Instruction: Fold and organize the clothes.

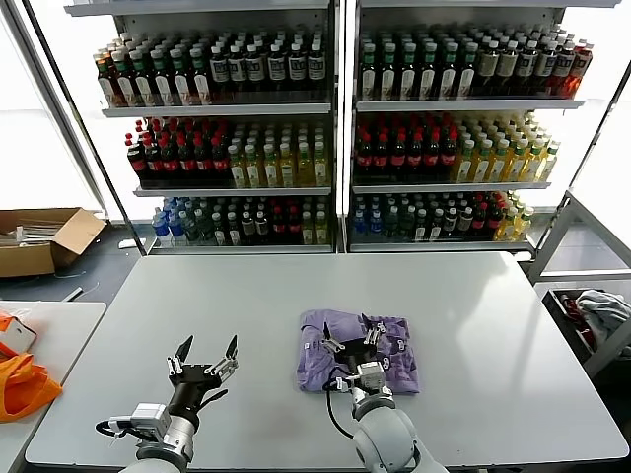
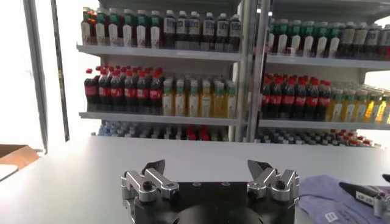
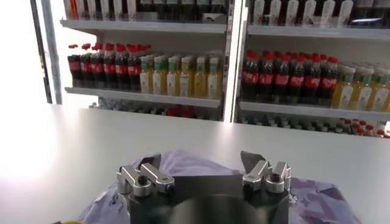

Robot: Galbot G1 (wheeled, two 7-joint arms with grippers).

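Head view: shelves [image 1: 340, 128] of bottled drinks behind a pale grey counter [image 1: 493, 335]. Lavender T-shirt [image 1: 394, 357] folded into a rough rectangle around the middle of the counter's depth, slightly toward the right end. Right gripper [image 1: 353, 339] directly above the shirt's middle, jaws spread wide, pinching nothing; cannot tell from here whether the tips touch the cloth. Left gripper [image 1: 207, 347] over bare counter near the front edge, well apart from the shirt, jaws likewise spread and empty. Orange bag [image 1: 22, 384] on a separate low table [image 1: 59, 325] beyond the left end. Open cardboard box [image 1: 44, 239] on the floor off the far left corner. Grey-white fabric bundle [image 1: 601, 307] in a rack past the right end.

Left wrist view: drink shelves [image 2: 183, 85] across the background, bare counter [image 2: 91, 176] in front. Left gripper [image 2: 209, 167] with both jaws apart, nothing between them. T-shirt [image 2: 320, 195] visible off to one side with a small white label [image 2: 331, 217], the other arm's dark fingertips [image 2: 359, 192] over it.

Right wrist view: same shelving [image 3: 183, 73] behind, counter [image 3: 61, 158] stretching ahead. Right gripper [image 3: 204, 163] with jaws spread, lavender T-shirt [image 3: 195, 163] lying right below and between them, not pinched.
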